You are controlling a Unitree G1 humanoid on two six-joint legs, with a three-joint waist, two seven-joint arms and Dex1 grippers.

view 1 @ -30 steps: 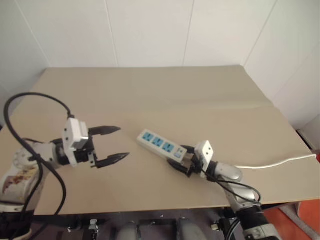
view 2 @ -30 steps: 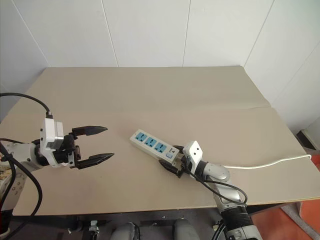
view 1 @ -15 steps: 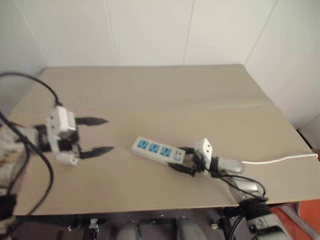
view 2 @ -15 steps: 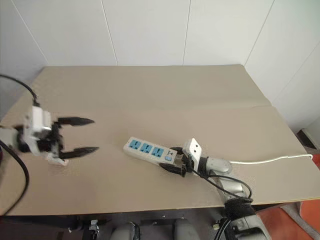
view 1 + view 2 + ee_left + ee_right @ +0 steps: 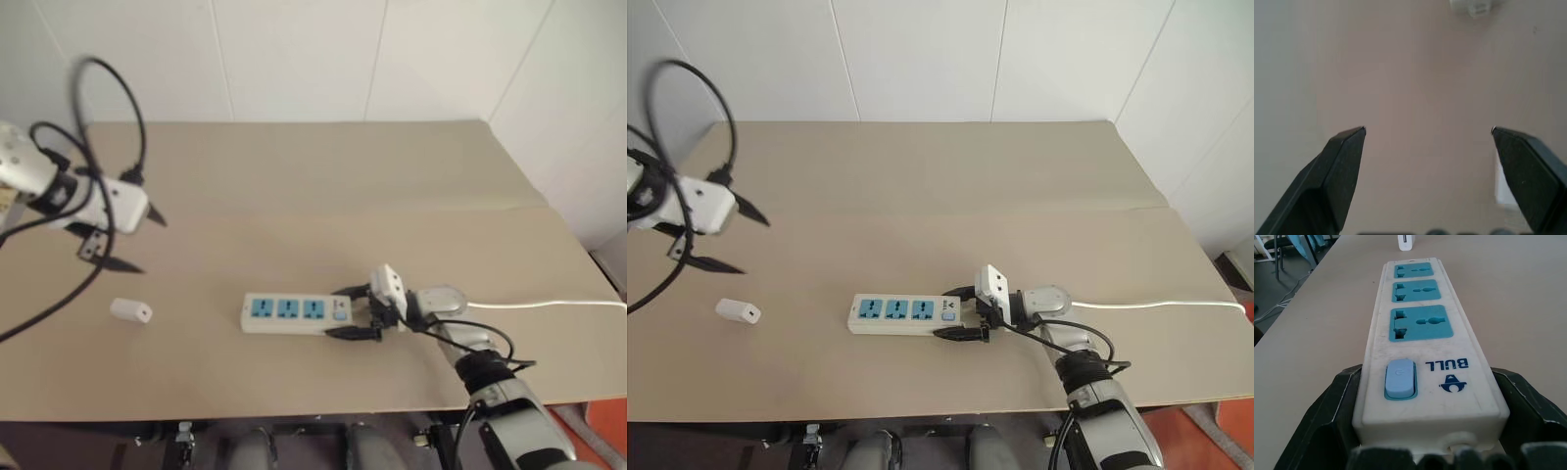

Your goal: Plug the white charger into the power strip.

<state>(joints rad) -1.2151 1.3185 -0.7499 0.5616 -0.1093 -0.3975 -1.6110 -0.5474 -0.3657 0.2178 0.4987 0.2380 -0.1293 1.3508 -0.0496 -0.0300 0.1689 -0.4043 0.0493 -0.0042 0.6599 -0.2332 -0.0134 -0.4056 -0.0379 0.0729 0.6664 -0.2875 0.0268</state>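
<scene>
White charger (image 5: 130, 311) lies on table (image 5: 323, 186), left-centre of left eye view, well apart from power strip (image 5: 297, 312) at lower centre. Left gripper (image 5: 127, 243) hangs at upper left above charger, fingers spread, empty. Right gripper (image 5: 351, 311) clasps strip's switch end, one finger each side.

Left wrist view: two black fingers (image 5: 1337, 166) wide apart over bare table; charger at right, partly behind the right finger.

Right wrist view: strip runs up frame between fingers (image 5: 1332, 421), both touching its sides; switch nearest, three blue sockets beyond, charger at top.
</scene>
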